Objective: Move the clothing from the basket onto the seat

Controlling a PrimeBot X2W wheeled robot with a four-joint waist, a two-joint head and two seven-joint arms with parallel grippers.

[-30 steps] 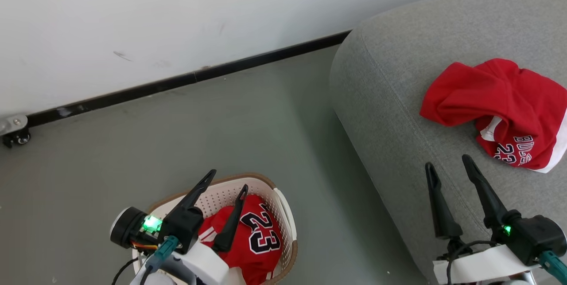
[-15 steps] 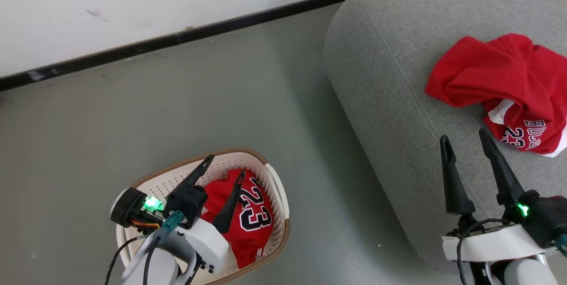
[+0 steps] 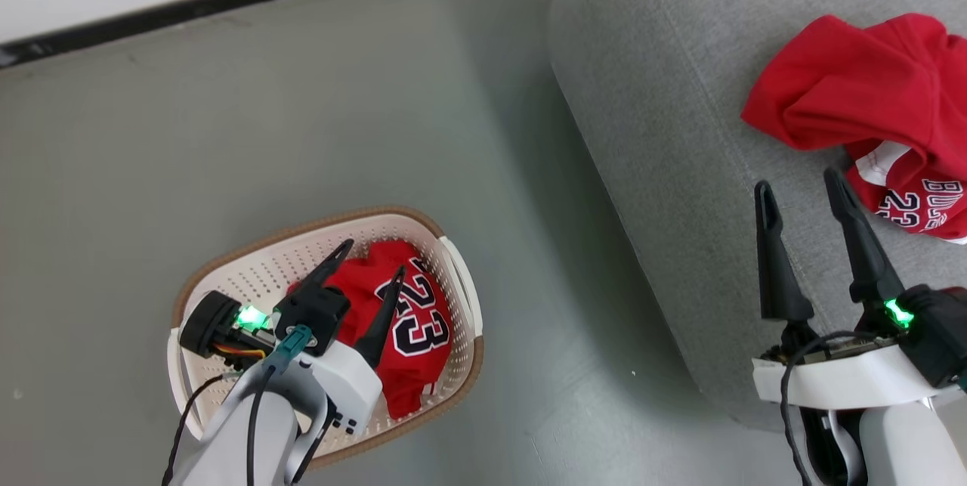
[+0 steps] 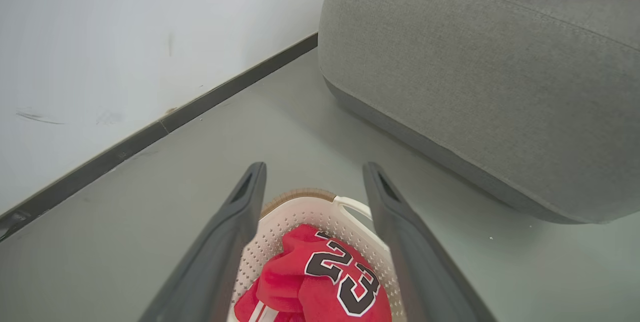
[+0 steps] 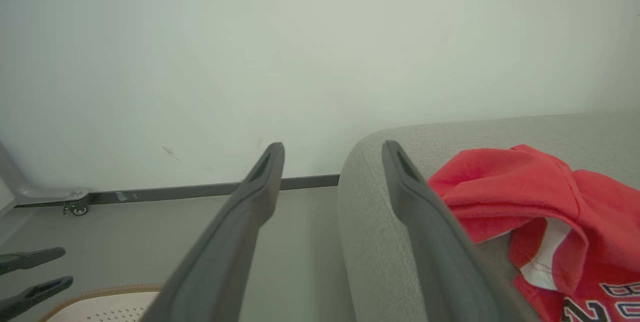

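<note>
We're about halfway we reckon: one red piece (image 3: 854, 85) is on the seat (image 3: 665, 131) by our right tool (image 3: 797, 180), one jersey (image 3: 412, 320) left in the basket (image 3: 317, 220) under our left tool (image 3: 375, 257), both tools apart and empty.

A cream-white basket (image 3: 257, 278) with perforated walls and a brown rim stands on the floor at about 7 o'clock in the head view. A crumpled red jersey (image 3: 415, 320), its black 23 outlined in white facing up, fills the basket's 3 o'clock half. The light-grey seat (image 3: 665, 93), rounded at the edge, spans 1 to 4 o'clock, well apart from the basket. On it, toward 2 o'clock, lies a bunched red garment (image 3: 846, 82) with a white panel and a small 23.
</note>
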